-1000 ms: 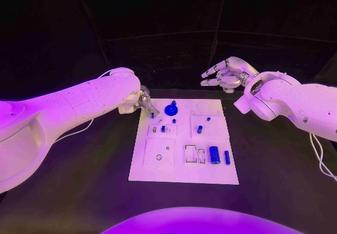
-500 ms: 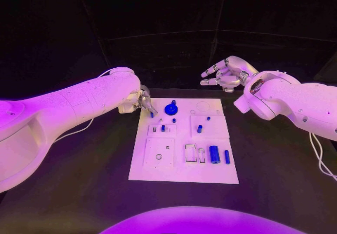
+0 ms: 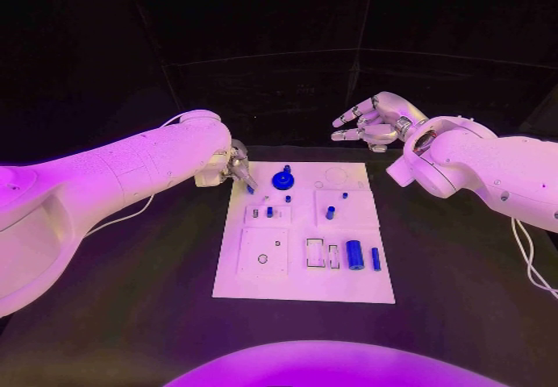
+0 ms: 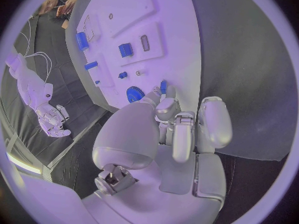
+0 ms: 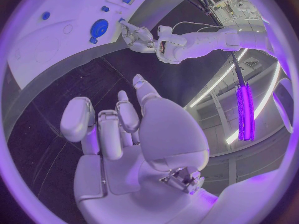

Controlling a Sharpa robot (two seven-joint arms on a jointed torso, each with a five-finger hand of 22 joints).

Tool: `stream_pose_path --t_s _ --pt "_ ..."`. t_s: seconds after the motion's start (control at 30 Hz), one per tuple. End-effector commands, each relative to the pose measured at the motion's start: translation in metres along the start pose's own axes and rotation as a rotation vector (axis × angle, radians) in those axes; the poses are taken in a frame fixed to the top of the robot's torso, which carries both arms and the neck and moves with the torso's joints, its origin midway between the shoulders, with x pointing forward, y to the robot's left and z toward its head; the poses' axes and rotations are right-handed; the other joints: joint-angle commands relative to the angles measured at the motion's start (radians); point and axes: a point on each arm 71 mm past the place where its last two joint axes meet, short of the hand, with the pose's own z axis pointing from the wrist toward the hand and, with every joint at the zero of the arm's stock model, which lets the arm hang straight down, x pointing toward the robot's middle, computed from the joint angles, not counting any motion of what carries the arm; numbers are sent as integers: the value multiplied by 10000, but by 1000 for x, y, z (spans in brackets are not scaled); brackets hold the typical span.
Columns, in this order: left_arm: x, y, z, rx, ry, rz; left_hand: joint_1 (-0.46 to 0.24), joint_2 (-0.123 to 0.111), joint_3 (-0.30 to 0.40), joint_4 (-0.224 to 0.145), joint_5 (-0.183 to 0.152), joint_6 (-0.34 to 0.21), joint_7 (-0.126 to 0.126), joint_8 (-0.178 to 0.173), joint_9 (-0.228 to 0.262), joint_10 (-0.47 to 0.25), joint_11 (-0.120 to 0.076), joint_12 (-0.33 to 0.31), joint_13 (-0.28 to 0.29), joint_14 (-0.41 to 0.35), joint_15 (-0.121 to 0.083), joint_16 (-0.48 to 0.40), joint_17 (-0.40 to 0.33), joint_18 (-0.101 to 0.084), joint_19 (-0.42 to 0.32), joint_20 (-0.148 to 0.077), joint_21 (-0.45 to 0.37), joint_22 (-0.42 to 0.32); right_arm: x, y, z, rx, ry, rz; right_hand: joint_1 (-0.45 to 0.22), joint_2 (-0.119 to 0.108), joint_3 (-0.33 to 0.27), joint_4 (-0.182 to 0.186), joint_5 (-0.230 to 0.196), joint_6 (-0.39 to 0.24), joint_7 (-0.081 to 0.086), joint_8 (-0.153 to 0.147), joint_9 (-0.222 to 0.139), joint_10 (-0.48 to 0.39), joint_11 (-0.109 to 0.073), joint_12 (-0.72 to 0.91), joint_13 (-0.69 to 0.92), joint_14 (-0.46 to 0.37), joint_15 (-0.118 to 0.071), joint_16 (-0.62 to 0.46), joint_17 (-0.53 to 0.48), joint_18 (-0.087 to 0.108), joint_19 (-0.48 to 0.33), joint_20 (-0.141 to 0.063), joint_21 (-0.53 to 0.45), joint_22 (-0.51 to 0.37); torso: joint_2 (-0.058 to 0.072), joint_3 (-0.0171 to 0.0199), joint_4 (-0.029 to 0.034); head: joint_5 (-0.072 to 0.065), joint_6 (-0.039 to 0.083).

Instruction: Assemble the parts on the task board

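The flat white rectangular task board lies in the middle of the black tabletop, and the assembly looks only partly done. Near its far edge sits a round blue gear-like part. Small blue pegs stand or lie across the middle band. Toward the near edge a fat blue cylinder and a thin blue rod lie loose beside an empty rectangular frame slot. On the near left a square plate with a small hole looks unfilled too, so I judge that several parts are yet to be seated.

The left robot hand hovers at the far left corner of the board, just beside the gear. Its fingers are drawn together on a small blue peg (the left wrist view shows a blue tip at the fingertips, over the board's edge). I judge that this peg is only just being gripped where it stood on the board; which hole it is for cannot be told.

The right robot hand is raised beyond the far right corner, well apart from the board, its fingers spread and holding nothing, which the right wrist view also shows.
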Motion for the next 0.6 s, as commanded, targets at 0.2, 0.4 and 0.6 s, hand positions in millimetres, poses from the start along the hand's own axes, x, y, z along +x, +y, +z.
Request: stream_pose_path --t_s 0.2,0.4,0.6 --pt "3 5 -10 427 -354 -558 -1019 -507 2436 -1167 80 16 -84 385 240 70 -9 -52 -47 1041 2 31 2634 25 56 -23 19 41 -1 1 0 -61 49 -22 -7 96 -56 4 63 57 0 36 -11 -64 9 -32 -12 572 -49 -58 419 133 -91 -10 -73 -22 -9 16 35 -70 -25" --pt "9 9 -23 758 -652 -1024 -1515 -819 3331 -1317 65 -30 -109 655 423 151 -42 17 8 1041 -13 31 2634 14 93 -36 42 106 -3 -1 -1 -17 31 -34 -7 96 -56 4 63 57 0 36 -11 -64 9 -32 -12 572 -49 -58 419 133 -91 -10 -73 -22 -17 5 35 -78 -29" --pt "14 14 -37 1166 -1187 -1393 -1775 -1028 3781 -1389 69 -20 -144 809 515 269 -65 134 119 1041 -29 31 2634 -7 157 -48 115 219 -4 -2 -2 1 16 -41 -7 96 -56 4 63 57 0 36 -11 -64 9 -32 -12 572 -49 -58 419 133 -91 -10 -73 -22 -18 6 33 -5 -28"
